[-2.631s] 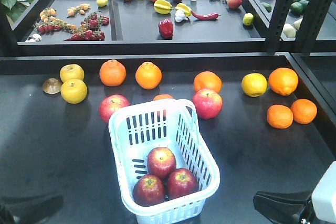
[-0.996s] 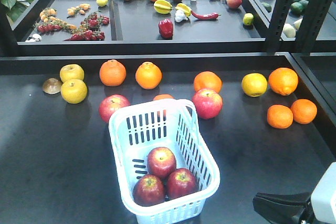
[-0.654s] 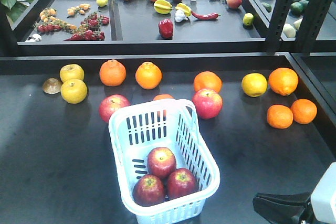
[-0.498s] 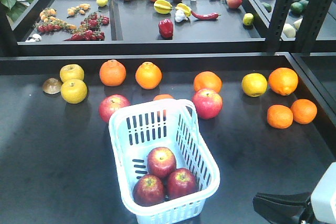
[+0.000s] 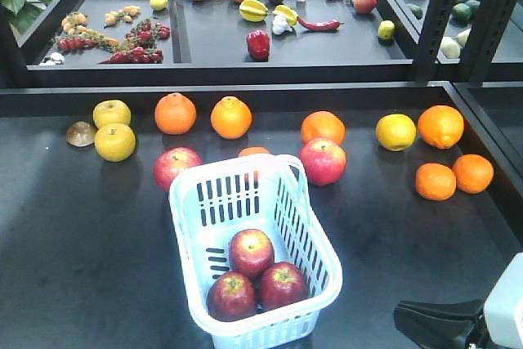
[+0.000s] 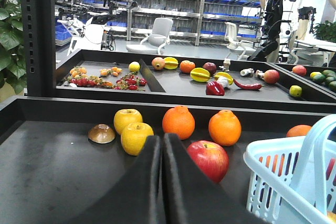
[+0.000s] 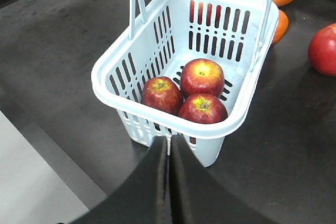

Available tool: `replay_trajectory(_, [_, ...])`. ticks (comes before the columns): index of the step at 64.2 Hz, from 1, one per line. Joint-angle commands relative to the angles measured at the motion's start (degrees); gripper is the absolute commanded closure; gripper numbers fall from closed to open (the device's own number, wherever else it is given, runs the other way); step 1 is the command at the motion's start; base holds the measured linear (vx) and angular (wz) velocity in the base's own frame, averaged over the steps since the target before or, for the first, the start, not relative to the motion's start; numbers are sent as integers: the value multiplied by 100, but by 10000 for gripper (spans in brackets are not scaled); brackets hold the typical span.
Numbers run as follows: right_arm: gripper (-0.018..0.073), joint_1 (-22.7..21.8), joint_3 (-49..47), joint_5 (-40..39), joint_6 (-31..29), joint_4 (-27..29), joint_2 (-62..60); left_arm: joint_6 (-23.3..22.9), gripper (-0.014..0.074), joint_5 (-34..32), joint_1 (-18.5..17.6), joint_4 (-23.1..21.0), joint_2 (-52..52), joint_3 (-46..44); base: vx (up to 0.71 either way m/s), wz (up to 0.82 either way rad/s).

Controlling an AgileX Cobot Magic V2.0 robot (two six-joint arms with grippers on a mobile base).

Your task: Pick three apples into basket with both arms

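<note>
Three dark red apples (image 5: 251,251) lie together in the near end of the pale blue basket (image 5: 189,194); they also show in the right wrist view (image 7: 202,76). My right gripper (image 7: 169,139) is shut and empty, just outside the basket's near wall (image 7: 105,85). My left gripper (image 6: 161,137) is shut and empty, low over the table, left of the basket (image 6: 273,174). It points at a loose red apple (image 6: 208,159). Part of my right arm (image 5: 437,323) shows at the front view's bottom right.
Two more red apples (image 5: 176,167) (image 5: 323,161) lie behind the basket. Oranges (image 5: 176,113), yellow apples (image 5: 114,141) and a brown half shell (image 5: 80,133) line the table's back. A raised black tray (image 5: 180,46) with small produce stands beyond. A shelf post (image 5: 433,14) stands at right.
My left arm, seen at the bottom left of the front view 2.6 s ago, has drawn back out of that view. Nothing has moved in the last second.
</note>
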Motion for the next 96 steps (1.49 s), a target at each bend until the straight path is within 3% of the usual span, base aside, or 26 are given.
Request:
replay_trajectory(1, [564, -21, -150, -224, -45, 115, 0, -8, 602, -457, 20, -15, -79, -145, 0, 0])
replay_trajectory(23, [564, -21, -150, -224, -21, 108, 0, -8, 602, -457, 20, -15, -79, -145, 0, 0])
replay_trajectory(29, [564, -21, -150, -224, 189, -312, -190, -8, 602, -457, 20, -15, -79, -145, 0, 0])
replay_trajectory(33, [564, -21, -80, -291, 707, -768, -458, -8, 602, -457, 20, -15, -79, -145, 0, 0])
replay_trajectory(48, [564, -26, 938, -937, 3937, -2967, -2165, -8, 602, -457, 20, -15, -79, -145, 0, 0])
replay_trajectory(56, [564, -49, 1419, -871, 4832, -3760, -2964, -8, 602, -457, 20, -15, -79, -145, 0, 0])
replay_trajectory(63, [564, -316, 1703, -840, 5073, -3941, -3417, -8, 602, -457, 20, -15, -79, -145, 0, 0])
replay_trajectory(74, [564, -1179, 1964, -904, 5109, -3926, -3619, -8, 602, -457, 20, -15, -79, -145, 0, 0])
replay_trajectory(84, [564, -1823, 2250, -1434, 5433, -3938, -3619, -8, 602, -457, 20, -15, -79, -145, 0, 0])
replay_trajectory(96, [564, -2464, 2243, -1821, 5366, -4004, -3619, -8, 602, -457, 20, -15, -79, -145, 0, 0])
